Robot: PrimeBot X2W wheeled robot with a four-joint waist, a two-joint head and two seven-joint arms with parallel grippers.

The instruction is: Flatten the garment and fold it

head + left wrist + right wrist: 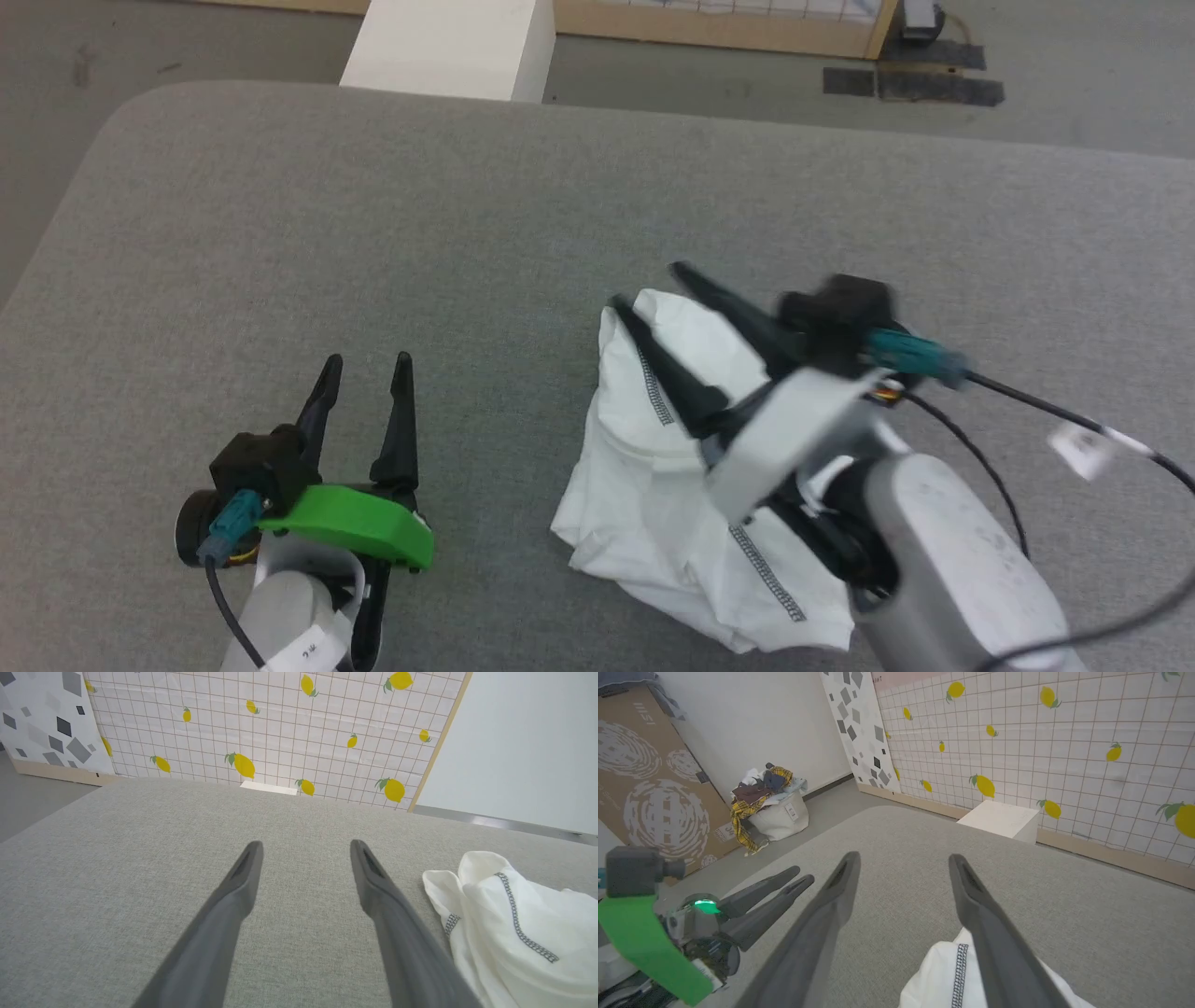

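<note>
Shirt (653,476) sits in a crumpled heap on the grey padded table (448,215), on the robot's right and near the front edge, nowhere near flat, so flattening is not yet begun. The right gripper (646,287) hangs over the heap's far end with its fingers spread wide and nothing pinched between them; in the right wrist view the cloth lies below and behind the fingertips, not in the gap. The left gripper (367,358) is fully spread too, holds nothing, and hovers over bare table well to the left of the shirt. My read on handling: thin, light, limp fabric with no stiffness. It will drape, sag and fold back on itself when lifted, and a deep pinch will likely catch several layers at once. It probably drags rather than slides on that woven cover, so lift and spread beats pushing. For a grab point I'd use the grey stitched seam (656,392) as a landmark, since it runs toward a shoulder. Take a single layer at an outer edge near it with one gripper, find a matching edge on the other side with the second, then pull apart. I can't tell from the bunching where the collar, hem or sleeves are.
</note>
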